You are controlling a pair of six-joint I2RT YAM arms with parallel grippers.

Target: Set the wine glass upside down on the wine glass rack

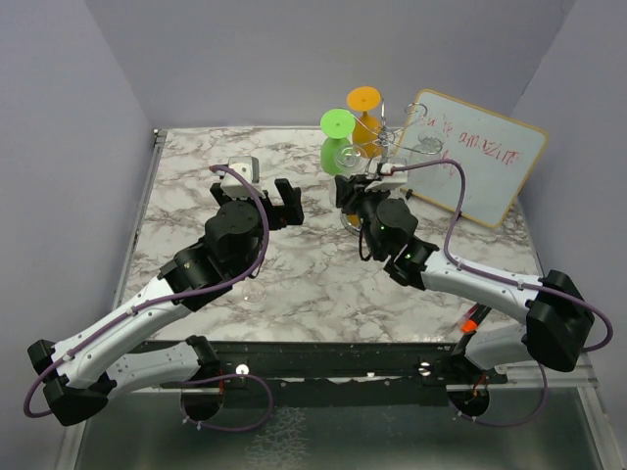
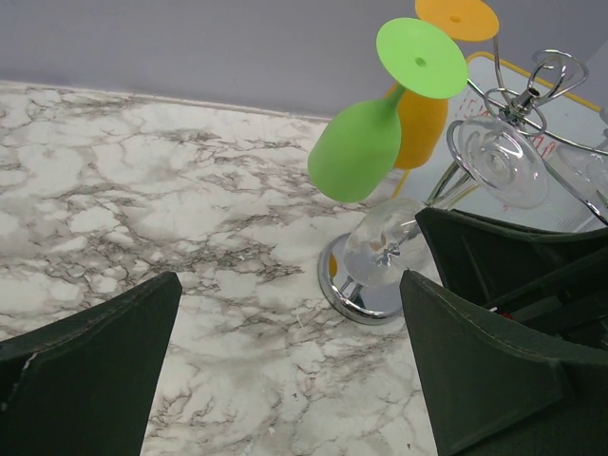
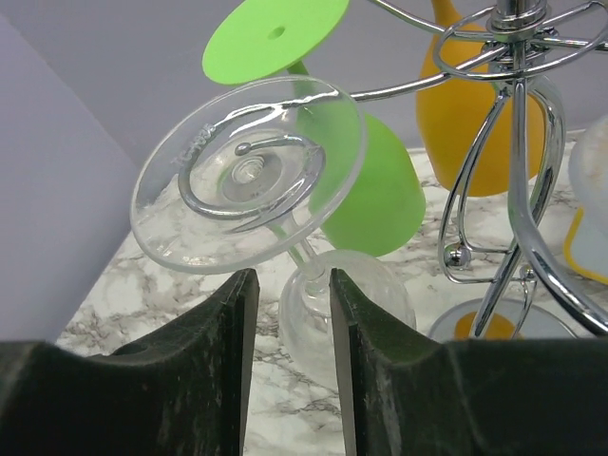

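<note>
The clear wine glass (image 3: 249, 171) hangs upside down and tilted, its foot resting on a spiral arm of the chrome wine glass rack (image 3: 518, 171). My right gripper (image 3: 293, 277) is slightly open, a finger on either side of the stem just above the bowl, without visibly touching it. The left wrist view shows the bowl (image 2: 380, 249) above the rack's round base (image 2: 347, 290). My left gripper (image 2: 290, 280) is wide open and empty over the marble table, left of the rack (image 1: 387, 137).
A green glass (image 1: 336, 137), an orange glass (image 1: 364, 113) and another clear glass (image 2: 499, 161) hang on the rack. A white board with red writing (image 1: 480, 157) leans behind it at the back right. Grey walls surround the table (image 1: 196, 196).
</note>
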